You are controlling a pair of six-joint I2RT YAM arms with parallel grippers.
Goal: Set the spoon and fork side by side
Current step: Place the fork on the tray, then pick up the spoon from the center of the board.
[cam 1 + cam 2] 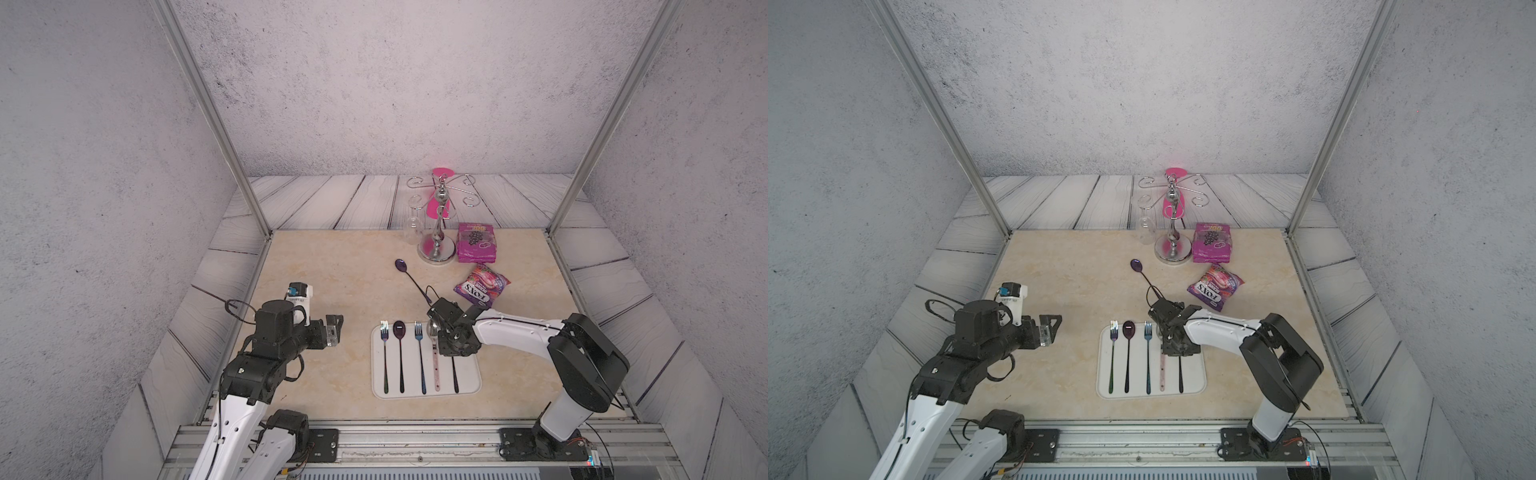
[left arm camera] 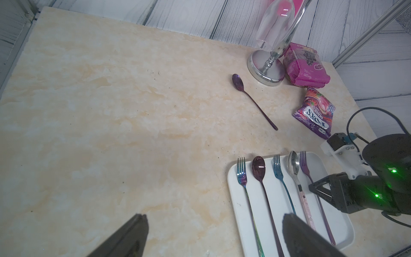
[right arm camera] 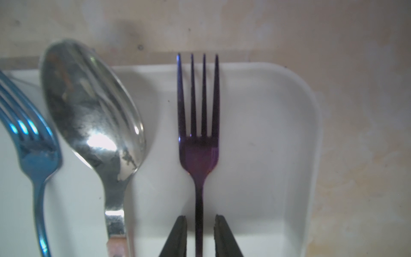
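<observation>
A white tray [image 1: 376,361] near the table's front holds several pieces of cutlery in a row, handles toward me. From the left they are a rainbow fork [image 1: 384,330], a dark purple spoon [image 1: 399,330], a blue fork [image 1: 419,332], a silver spoon [image 3: 93,115] with a pink handle, and a purple fork [image 3: 198,153]. My right gripper [image 3: 200,219] straddles the purple fork's handle, its jaws slightly apart with a gap on each side. The fork lies flat on the tray. Another purple spoon [image 1: 409,277] lies loose on the table behind the tray. My left gripper [image 2: 214,219] hangs open and empty left of the tray.
A chrome glass stand [image 1: 437,249] with a hanging glass [image 1: 412,230] stands at the back. A pink snack pack [image 1: 477,243] and a purple candy bag [image 1: 482,286] lie to its right. Metal frame posts mark the table's back corners.
</observation>
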